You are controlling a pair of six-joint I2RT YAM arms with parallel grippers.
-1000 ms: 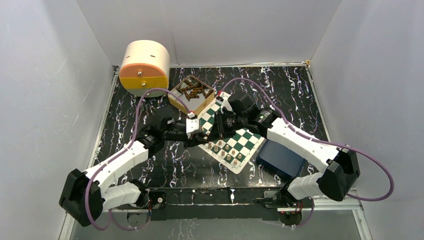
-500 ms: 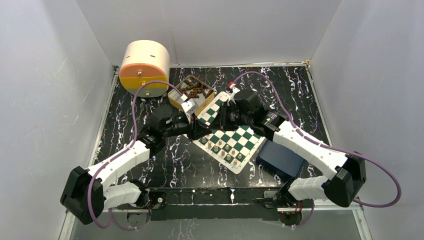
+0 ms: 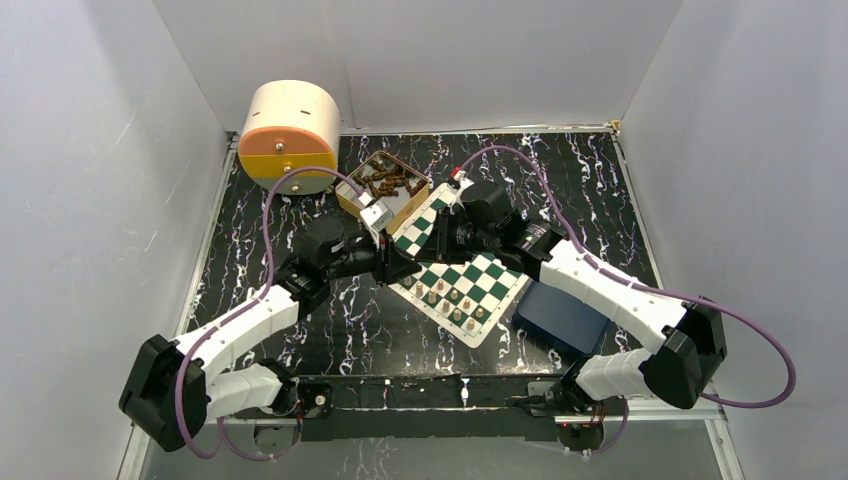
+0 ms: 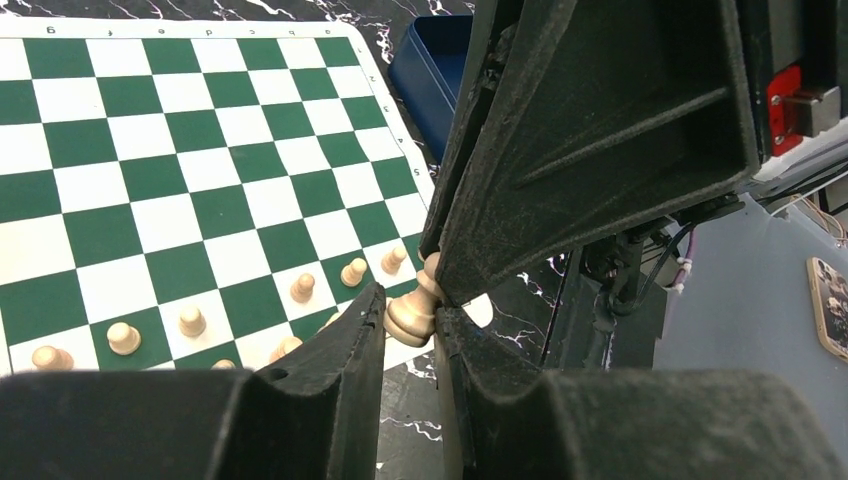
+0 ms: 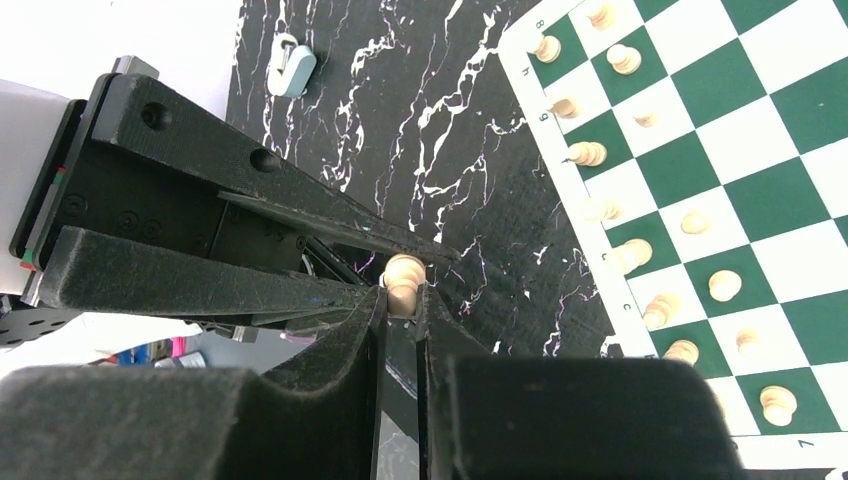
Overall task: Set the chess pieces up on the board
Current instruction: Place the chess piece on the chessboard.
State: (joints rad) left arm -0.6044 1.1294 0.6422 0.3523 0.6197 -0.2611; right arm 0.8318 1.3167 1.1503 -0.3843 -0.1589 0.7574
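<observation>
One chess piece (image 4: 408,316), pinched by left gripper (image 4: 411,310) and right gripper (image 5: 402,298) together

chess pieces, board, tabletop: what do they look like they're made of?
Chess pieces: likely unvarnished turned wood, matt pale tan, ringed profiles, the held piece included. Board: thin mat, probably printed vinyl; lies flat, no thickness at its edge. Tabletop: black with white marble veining, probably printed laminate or film.

Black marbled table (image 3: 590,170), checked board (image 3: 480,285), wooden box (image 3: 408,207), blue tray (image 3: 560,318)
</observation>
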